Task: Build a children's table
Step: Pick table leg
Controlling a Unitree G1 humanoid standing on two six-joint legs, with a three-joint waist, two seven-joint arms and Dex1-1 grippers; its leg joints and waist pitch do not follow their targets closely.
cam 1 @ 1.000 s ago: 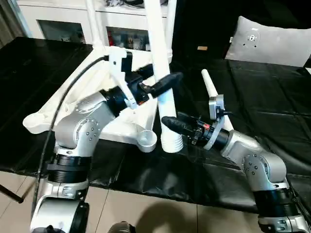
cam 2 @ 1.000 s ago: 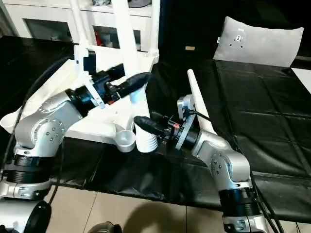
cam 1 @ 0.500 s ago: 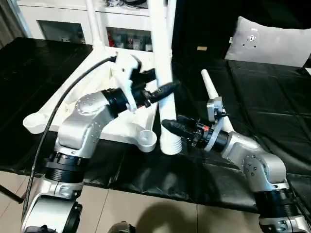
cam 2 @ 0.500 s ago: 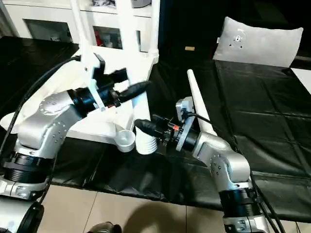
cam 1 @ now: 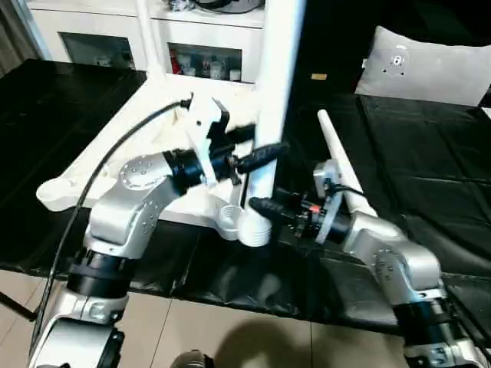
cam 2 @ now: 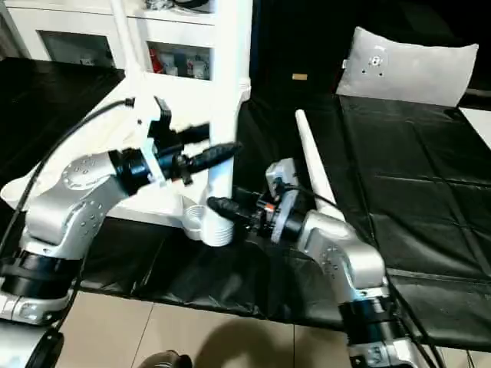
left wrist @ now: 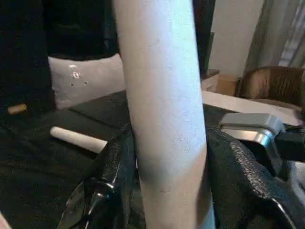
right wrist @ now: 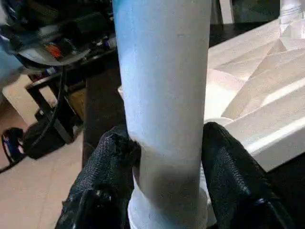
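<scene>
A white plastic rectangular tabletop [cam 1: 115, 172] lies upside down on a black-covered work surface [cam 1: 430, 169], its ribbed underside facing up so the round corner sockets are open to receive legs. One long tapered white tube leg [cam 1: 270, 115] stands nearly upright at the tabletop's near corner, its flared, ridged end resting just beside the round corner socket [cam 1: 228, 215] there.

Both arms hold this leg. The left gripper [cam 1: 265, 153] has its two black fingers on either side of the tube partway up, pressed against it in the left wrist view (the black fingers [left wrist: 238, 167] hug the white tube on both sides). The right gripper [cam 2: 222, 207] is clamped on the same leg lower down, just above the flared end; its black fingers [right wrist: 228, 167] bracket the tube in the right wrist view. Holding high and low like this likely keeps the leg from tipping while its base is steered over the socket.

A second white tapered leg [cam 1: 337, 157] lies flat on the black surface just behind the right arm, within reach for later. Two thin white legs [cam 2: 123, 38] already rise from the tabletop's far side. A white cabinet with glass doors [cam 1: 92, 42] stands behind, and a grey cushion [cam 1: 426, 65] lies on the far right of the surface.
</scene>
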